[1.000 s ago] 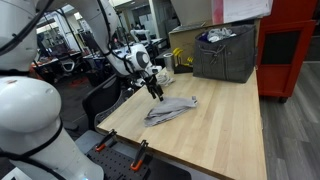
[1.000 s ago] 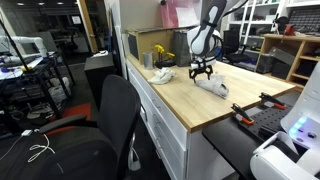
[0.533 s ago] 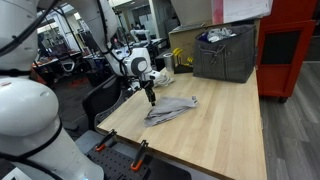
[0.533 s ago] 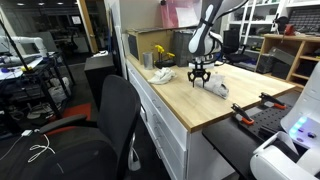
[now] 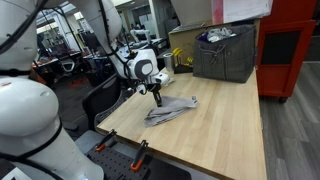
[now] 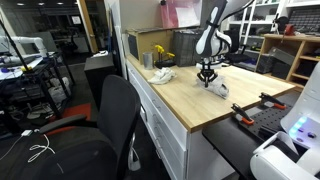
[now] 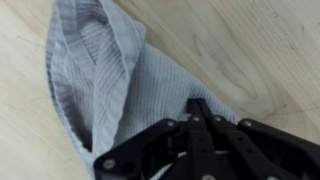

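Lying crumpled on the wooden surface (image 5: 215, 135), the grey cloth (image 5: 176, 109) reaches out sideways from beneath the end effector (image 5: 157, 100), which stands straight down over one end of it. In the wrist view the fingers (image 7: 199, 112) are drawn together, tips pressed into the ribbed fabric and pinching it, while most of the cloth stretches away beyond them.

Even indoor light from overhead, soft shadows; exterior views low-resolution, wrist view soft, gripper (image 7: 199, 108) blurred over cloth (image 7: 110, 80)
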